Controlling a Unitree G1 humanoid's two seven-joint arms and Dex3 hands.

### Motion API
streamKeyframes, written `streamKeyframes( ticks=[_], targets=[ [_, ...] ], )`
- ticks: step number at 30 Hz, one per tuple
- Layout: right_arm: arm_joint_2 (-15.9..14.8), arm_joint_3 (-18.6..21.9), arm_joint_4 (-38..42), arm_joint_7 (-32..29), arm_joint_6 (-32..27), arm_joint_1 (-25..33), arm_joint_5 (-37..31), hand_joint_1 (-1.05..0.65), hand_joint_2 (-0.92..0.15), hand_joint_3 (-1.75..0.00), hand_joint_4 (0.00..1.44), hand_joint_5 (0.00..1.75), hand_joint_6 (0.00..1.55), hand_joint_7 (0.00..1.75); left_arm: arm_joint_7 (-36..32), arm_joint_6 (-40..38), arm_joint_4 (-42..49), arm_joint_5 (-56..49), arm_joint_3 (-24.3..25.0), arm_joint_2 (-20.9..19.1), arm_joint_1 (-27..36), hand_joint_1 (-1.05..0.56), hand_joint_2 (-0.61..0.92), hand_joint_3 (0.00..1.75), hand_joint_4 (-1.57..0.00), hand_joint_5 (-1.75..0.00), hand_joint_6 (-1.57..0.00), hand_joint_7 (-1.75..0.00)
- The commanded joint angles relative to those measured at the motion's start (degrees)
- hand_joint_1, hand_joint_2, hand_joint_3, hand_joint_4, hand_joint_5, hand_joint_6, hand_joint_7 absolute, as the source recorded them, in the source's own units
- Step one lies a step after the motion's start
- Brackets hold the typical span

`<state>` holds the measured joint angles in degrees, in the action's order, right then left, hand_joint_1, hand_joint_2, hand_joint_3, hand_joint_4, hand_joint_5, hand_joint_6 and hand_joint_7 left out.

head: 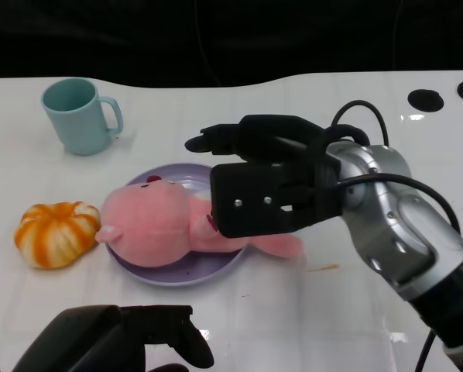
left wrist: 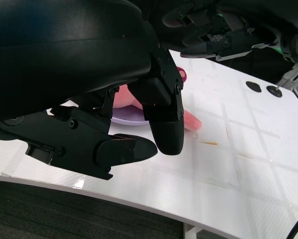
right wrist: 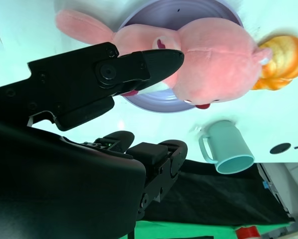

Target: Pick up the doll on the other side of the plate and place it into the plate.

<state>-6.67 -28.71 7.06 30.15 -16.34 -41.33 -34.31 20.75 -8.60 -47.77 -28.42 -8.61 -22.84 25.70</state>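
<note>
Pink doll [head: 158, 225] lying across the purple plate [head: 181, 271], one leg trailing over its rim onto the white table [head: 309, 310], right hand [head: 262, 182] hovering above it, fingers apart and holding nothing, left hand [head: 131, 337] resting empty near the table edge, orange pumpkin toy [head: 56, 232] sitting beside the plate, teal mug [head: 80, 116] standing farther back

Pink doll [head: 158, 229], lilac plate [head: 177, 273], teal mug [head: 77, 116], orange-and-white striped, perhaps pumpkin-shaped toy [head: 55, 232], white table [head: 309, 310]

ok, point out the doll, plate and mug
doll [head: 150, 225], head view, on its pink head
plate [head: 186, 273], head view, on its near rim
mug [head: 73, 118], head view, on its outer wall
</note>
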Motion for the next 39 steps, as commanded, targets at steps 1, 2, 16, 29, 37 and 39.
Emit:
streamKeyframes(
  ticks=[1,2,16,29,37,39],
  targets=[
    [-2.7,3.9,-5.3,0.5,2.2,2.1,3.7,-0.76,-0.92,-0.25,0.18,0.33,0.29,0.01,0.8,2.6,-1.8,0.1,-1.3,-0.6,0.1,-0.23,0.87,0.47,-0.62,-1.66,-0.71,-0.9],
    [-3.4,5.0,-7.2,0.8,2.2,2.9,4.8,-0.75,-0.92,-0.26,0.19,0.37,0.31,0.02,0.8,2.6,-1.7,0.1,-1.3,-0.6,0.0,-0.23,0.87,0.47,-0.62,-1.66,-0.72,-0.9],
    [-6.7,18.3,-24.6,0.7,1.8,20.2,22.0,-0.42,-0.92,-0.14,0.54,0.85,0.71,0.2,1.1,2.0,-0.9,0.9,-0.8,-0.8,-1.2,-0.23,0.88,0.48,-0.63,-1.63,-0.72,-0.89],
    [-4.1,24.3,-39.1,-3.7,-8.7,36.5,37.4,-0.12,-0.56,-1.0,0.7,1.37,0.71,1.16,1.3,1.7,-0.1,1.7,-0.3,-1.6,-2.0,-0.22,0.88,0.47,-0.61,-1.67,-0.71,-0.89],
    [-4.6,27.0,-52.3,-8.8,-27.5,41.6,42.9,-0.06,-0.42,-1.42,0.76,1.59,0.71,1.45,0.9,2.2,0.3,2.6,0.2,-2.1,-2.0,-0.21,0.9,0.44,-0.6,-1.67,-0.71,-0.88],
    [-5.0,27.2,-53.7,-9.6,-29.4,42.1,43.5,-0.06,-0.39,-1.45,0.79,1.66,0.73,1.49,0.9,2.4,0.6,3.1,0.6,-2.3,-2.0,-0.21,0.9,0.43,-0.61,-1.67,-0.72,-0.87]
  ],
)
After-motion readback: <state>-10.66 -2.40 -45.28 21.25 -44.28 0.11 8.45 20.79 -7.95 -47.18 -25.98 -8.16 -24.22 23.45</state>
